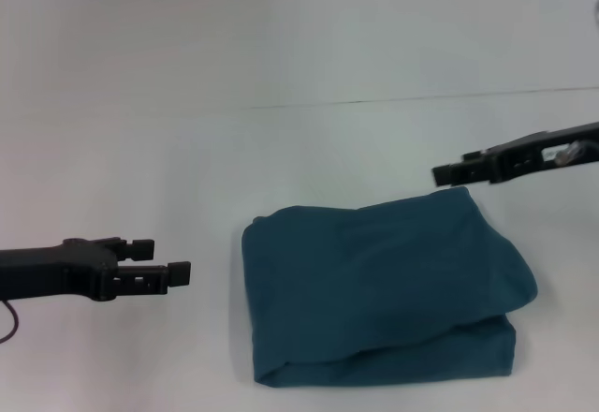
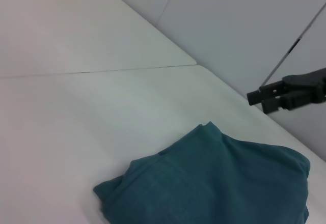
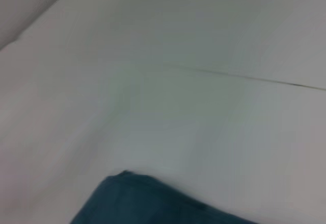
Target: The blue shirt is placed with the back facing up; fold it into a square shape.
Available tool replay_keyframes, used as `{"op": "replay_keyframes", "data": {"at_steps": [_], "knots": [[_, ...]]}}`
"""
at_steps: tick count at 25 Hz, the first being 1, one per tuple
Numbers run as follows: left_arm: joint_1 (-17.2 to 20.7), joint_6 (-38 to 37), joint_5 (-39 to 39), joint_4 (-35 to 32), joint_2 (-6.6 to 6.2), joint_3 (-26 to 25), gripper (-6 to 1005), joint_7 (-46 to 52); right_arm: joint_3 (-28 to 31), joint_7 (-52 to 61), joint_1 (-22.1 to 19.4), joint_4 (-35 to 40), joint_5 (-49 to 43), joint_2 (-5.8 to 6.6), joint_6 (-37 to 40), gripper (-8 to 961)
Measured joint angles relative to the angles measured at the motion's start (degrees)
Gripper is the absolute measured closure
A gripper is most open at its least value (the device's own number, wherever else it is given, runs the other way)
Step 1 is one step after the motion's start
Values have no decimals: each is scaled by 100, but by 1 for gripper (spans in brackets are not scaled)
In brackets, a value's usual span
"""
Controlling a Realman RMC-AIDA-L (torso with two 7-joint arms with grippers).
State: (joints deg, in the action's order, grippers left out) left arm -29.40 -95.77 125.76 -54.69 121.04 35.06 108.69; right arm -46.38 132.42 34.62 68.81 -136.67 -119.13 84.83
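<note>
- The blue shirt is lying folded into a rough square on the white table, its near edge doubled and its right side bulging.
- The left gripper is hovering left of it, jaws wide apart, holding nothing.
- The right gripper is hanging just past the far right corner; I cannot tell its jaw state.

Blue shirt: plain dark teal-blue. Left claw and right claw: black. Counter: white.
</note>
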Motion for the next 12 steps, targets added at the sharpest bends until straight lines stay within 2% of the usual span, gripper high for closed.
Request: {"op": "replay_keyframes", "data": {"at_steps": [2, 6, 12], "knots": [[-1, 38, -15, 53, 15, -11, 61, -37, -75, -250, -36, 33, 77, -98, 55, 470], [17, 55, -53, 80, 39, -25, 62, -82, -437, -544, -123, -357, 384, -89, -147, 278], [36, 57, -67, 82, 34, -33, 64, -18, -905, -810, -171, -436, 423, -83, 54, 598]]}}
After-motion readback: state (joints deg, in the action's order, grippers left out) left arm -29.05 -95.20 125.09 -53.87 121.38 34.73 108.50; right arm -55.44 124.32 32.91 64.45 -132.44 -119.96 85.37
